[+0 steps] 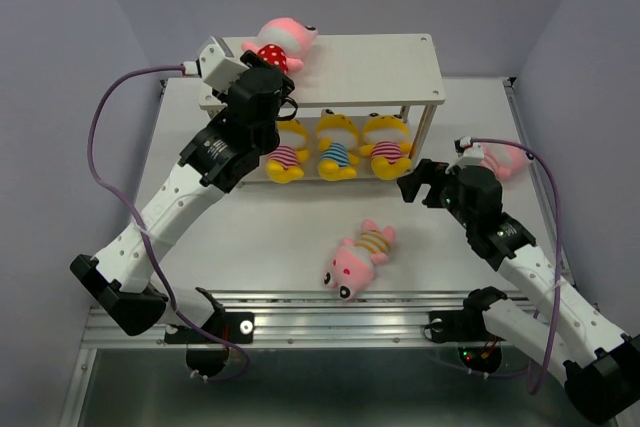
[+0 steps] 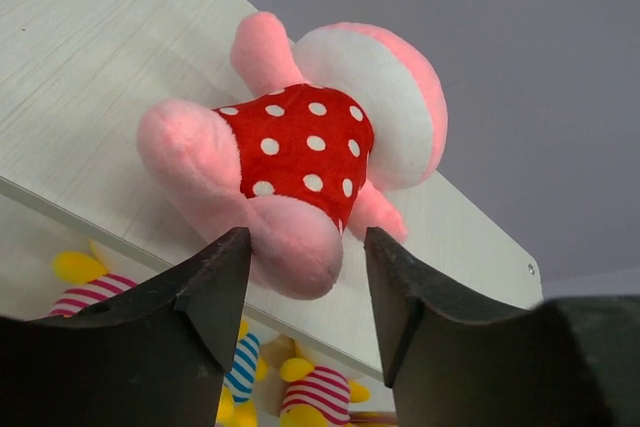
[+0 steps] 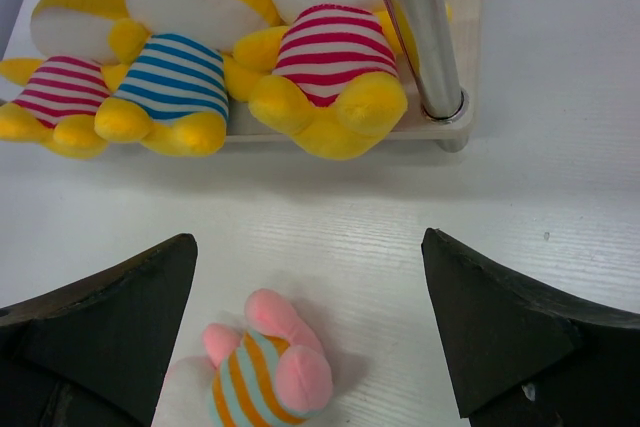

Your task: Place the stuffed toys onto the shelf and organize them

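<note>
The shelf (image 1: 375, 62) stands at the back of the table. A pink toy in a red-dotted shirt (image 1: 282, 43) lies on its top board at the left end. My left gripper (image 1: 278, 77) is open right at this toy. In the left wrist view its jaws (image 2: 305, 237) stand apart on either side of the toy's leg (image 2: 295, 247). Three yellow toys (image 1: 337, 150) sit in a row on the lower board. A pink toy in an orange-striped shirt (image 1: 358, 257) lies on the table. My right gripper (image 1: 420, 185) is wide open and empty above the table, with that toy (image 3: 265, 377) below it.
Another pink toy (image 1: 507, 159) lies on the table at the right, partly hidden behind the right arm. The shelf's metal leg (image 3: 415, 27) stands just right of the yellow toys (image 3: 325, 57). Purple cables loop off both arms.
</note>
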Controlling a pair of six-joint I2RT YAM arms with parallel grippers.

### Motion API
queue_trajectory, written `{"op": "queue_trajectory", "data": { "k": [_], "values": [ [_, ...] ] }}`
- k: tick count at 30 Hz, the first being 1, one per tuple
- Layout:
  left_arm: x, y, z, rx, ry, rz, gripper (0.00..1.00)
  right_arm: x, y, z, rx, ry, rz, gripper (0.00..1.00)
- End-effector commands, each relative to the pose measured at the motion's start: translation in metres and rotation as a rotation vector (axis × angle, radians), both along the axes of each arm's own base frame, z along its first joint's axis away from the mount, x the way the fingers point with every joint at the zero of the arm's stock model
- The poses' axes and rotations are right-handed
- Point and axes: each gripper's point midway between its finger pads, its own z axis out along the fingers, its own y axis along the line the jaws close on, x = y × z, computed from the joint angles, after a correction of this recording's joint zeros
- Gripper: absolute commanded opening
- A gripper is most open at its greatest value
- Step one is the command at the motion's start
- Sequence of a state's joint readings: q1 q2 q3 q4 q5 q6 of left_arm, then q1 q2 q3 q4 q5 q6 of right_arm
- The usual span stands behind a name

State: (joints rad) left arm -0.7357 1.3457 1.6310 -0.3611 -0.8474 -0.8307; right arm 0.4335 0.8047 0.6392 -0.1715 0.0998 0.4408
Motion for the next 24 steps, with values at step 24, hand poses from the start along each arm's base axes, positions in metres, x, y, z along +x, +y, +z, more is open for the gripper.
{"op": "queue_trajectory", "data": {
  "k": [24],
  "values": [
    [-0.049,-0.001,0.047,-0.042,-0.149,-0.215,0.99,0.0,0.003,0.02,0.028,-0.058,0.009,1.0]
  ]
}}
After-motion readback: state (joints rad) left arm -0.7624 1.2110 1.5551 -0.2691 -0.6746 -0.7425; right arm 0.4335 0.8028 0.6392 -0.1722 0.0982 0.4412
